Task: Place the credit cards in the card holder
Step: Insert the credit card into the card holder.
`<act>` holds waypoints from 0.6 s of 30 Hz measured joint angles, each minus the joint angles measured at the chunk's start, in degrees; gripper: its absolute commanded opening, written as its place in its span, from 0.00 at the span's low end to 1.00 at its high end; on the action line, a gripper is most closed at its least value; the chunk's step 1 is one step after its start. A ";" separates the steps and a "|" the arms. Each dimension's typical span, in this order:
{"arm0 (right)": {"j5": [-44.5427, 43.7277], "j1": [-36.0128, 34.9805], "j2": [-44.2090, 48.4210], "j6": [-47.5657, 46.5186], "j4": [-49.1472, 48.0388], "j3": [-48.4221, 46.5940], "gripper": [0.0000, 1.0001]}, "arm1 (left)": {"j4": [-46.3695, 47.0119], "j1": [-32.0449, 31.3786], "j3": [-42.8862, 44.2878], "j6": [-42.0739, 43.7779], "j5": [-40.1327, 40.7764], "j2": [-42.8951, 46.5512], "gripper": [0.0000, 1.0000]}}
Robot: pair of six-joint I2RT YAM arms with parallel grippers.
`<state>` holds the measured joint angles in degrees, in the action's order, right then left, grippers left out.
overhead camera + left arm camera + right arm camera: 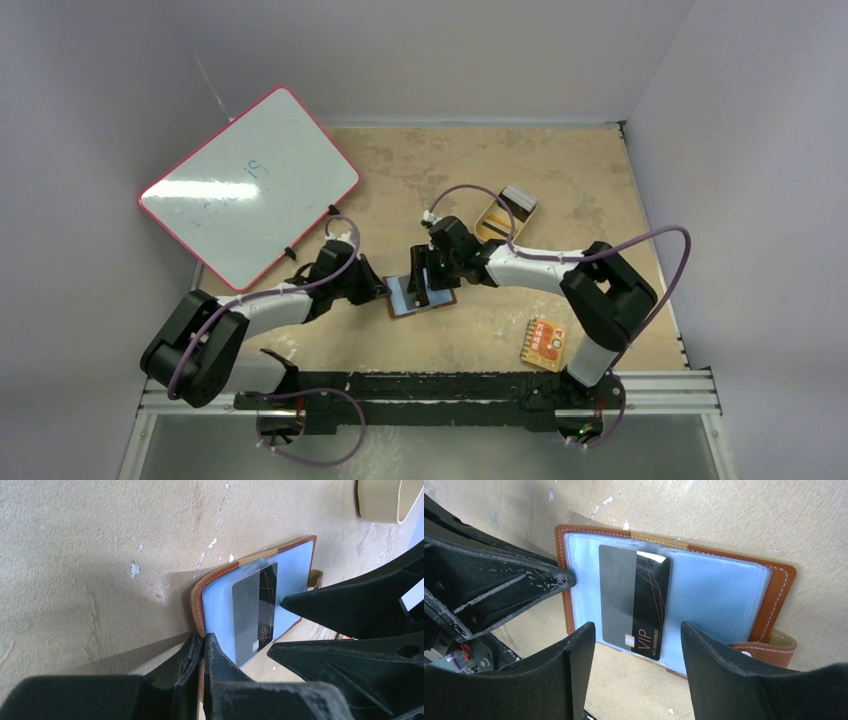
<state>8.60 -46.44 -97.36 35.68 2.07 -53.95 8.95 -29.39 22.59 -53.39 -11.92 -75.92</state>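
Note:
The card holder [443,297] lies open on the table, brown leather with bluish clear pockets [719,590]. One black credit card [644,600] marked VIP rests on it; its left half is greyed under a clear pocket and its right half is bare. My left gripper [204,642] is shut on the card holder's [290,565] brown edge at its left side. My right gripper [638,630] hangs open just over the card's near end, with a finger on either side and touching nothing. In the top view my right gripper [425,285] covers most of the card.
A tan oval dish [505,213] with dark things in it stands behind the right arm. An orange-red patterned notebook [543,343] lies at the front right. A red-framed whiteboard [250,185] leans at the back left. The snap tab [769,650] sticks out at the card holder's right.

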 measured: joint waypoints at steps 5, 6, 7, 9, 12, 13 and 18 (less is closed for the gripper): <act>0.11 0.00 -1.25 0.31 -2.93 0.00 0.58 | 1.11 0.02 0.00 -0.44 -0.37 -0.94 0.00; 0.31 0.00 -1.51 0.31 -3.37 0.00 0.58 | 1.33 0.00 0.00 -0.52 -0.48 -1.11 0.00; 0.52 -0.02 -1.68 0.28 -3.78 0.00 0.57 | 1.53 0.00 0.00 -0.63 -0.57 -1.22 0.00; 1.42 -0.02 -1.95 0.33 -4.59 0.00 0.56 | 1.86 0.00 0.00 -1.01 -0.72 -1.40 0.00; 2.69 -0.13 -2.03 0.37 -5.68 0.02 0.55 | 2.16 0.00 0.00 -1.18 -0.83 -1.51 0.03; 3.23 -0.17 -2.03 0.44 -6.14 0.04 0.54 | 2.21 0.00 0.00 -1.33 -0.90 -1.53 0.03; 6.16 -0.31 -2.25 1.92 -9.05 1.38 0.53 | 2.21 0.00 0.00 -1.66 -0.94 -1.70 0.09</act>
<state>14.76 -46.74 -99.61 37.60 -6.98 -52.58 11.16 -29.39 22.59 -55.05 -12.86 -77.62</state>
